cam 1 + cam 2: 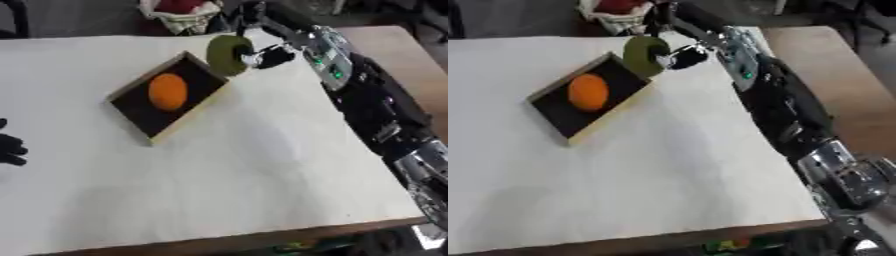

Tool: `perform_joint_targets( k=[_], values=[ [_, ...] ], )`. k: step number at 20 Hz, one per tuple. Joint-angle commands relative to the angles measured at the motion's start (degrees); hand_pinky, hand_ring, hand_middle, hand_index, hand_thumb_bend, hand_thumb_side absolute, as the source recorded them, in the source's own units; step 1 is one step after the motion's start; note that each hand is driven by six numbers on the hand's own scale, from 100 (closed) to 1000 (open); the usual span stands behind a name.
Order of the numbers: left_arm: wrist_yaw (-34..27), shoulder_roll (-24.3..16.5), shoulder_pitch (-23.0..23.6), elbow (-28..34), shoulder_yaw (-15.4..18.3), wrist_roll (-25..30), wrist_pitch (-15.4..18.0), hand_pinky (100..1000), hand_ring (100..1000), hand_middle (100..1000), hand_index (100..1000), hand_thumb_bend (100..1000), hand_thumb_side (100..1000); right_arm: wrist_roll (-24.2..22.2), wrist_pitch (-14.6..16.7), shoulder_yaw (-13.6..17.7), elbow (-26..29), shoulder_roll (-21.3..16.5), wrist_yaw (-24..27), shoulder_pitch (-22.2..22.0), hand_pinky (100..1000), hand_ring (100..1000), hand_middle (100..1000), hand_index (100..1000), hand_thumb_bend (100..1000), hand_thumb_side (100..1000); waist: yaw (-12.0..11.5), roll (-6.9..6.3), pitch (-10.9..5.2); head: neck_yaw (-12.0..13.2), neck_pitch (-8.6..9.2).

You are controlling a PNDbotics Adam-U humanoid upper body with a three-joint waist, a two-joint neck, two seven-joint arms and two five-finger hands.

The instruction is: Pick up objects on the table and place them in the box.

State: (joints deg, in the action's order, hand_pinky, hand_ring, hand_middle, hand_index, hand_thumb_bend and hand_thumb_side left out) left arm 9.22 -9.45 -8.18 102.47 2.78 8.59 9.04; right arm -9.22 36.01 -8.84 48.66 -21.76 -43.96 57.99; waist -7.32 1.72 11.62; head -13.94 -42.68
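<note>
A shallow wooden box point(131, 85) with a dark inside lies askew at the upper middle of the white table. An orange ball point(168, 91) rests inside it. My right hand point(267, 55) reaches in from the right and is shut on a round olive-green fruit, holding it just above the box's far right corner. Only the fingers of my left hand point(10, 145) show at the left edge of the left eye view, relaxed and holding nothing.
A white table point(245, 170) fills most of the view, with its front edge near the bottom. A bag with something red in it point(182, 11) sits beyond the far edge. A brown wooden surface point(411, 55) lies to the right.
</note>
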Motion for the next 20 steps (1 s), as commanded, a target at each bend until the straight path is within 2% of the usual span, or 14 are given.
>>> perform_joint_targets(
  k=[1,6,9,11,13,17,20],
  values=[
    [-0.4,-0.3,-0.9,1.0,-0.2,0.3,0.2,528,577,549,821,100,751,0.8,-0.5,1.6,-2.4,0.7,-4.1,2.2,875,894,775,440,100,219,-0.6,-0.03,-0.63,-0.7,0.80],
    [-0.4,-0.3,-1.3,1.1,-0.4,0.4,0.2,528,577,549,821,100,750,3.2,-1.2,2.9,-6.0,2.6,-11.2,2.8,880,902,789,552,100,233,-1.7,-0.01,-0.32,-1.4,1.00],
    [-0.5,-0.3,-1.3,1.1,-0.4,0.4,0.2,528,577,548,821,100,750,4.4,-1.1,3.2,-7.1,3.0,-14.6,2.7,884,909,805,728,100,249,-1.8,0.01,-0.32,-1.5,1.13],
    [-0.5,-0.3,-1.3,1.1,-0.4,0.4,0.2,528,577,548,821,100,750,5.0,-0.8,3.2,-7.2,3.1,-16.5,2.7,886,910,812,773,100,256,-1.8,0.03,-0.33,-1.5,1.18],
    [-0.5,-0.3,-1.3,1.1,-0.4,0.4,0.2,528,578,548,821,100,750,5.0,-0.3,2.9,-7.1,2.9,-18.3,2.8,894,917,831,867,100,277,-1.7,0.04,-0.38,-1.5,1.25],
    [-0.5,-0.3,-1.2,1.1,-0.4,0.3,0.2,528,578,548,822,100,749,5.2,0.3,3.0,-6.3,2.4,-20.8,2.9,898,919,840,895,100,277,-1.3,-0.01,-0.56,-1.3,1.31],
    [-0.5,-0.4,-1.1,1.1,-0.3,0.2,0.1,528,579,548,821,100,749,5.8,1.0,3.0,-4.8,1.8,-19.9,3.0,898,920,838,894,100,260,-0.9,-0.09,-0.71,-1.1,1.29]
  ],
)
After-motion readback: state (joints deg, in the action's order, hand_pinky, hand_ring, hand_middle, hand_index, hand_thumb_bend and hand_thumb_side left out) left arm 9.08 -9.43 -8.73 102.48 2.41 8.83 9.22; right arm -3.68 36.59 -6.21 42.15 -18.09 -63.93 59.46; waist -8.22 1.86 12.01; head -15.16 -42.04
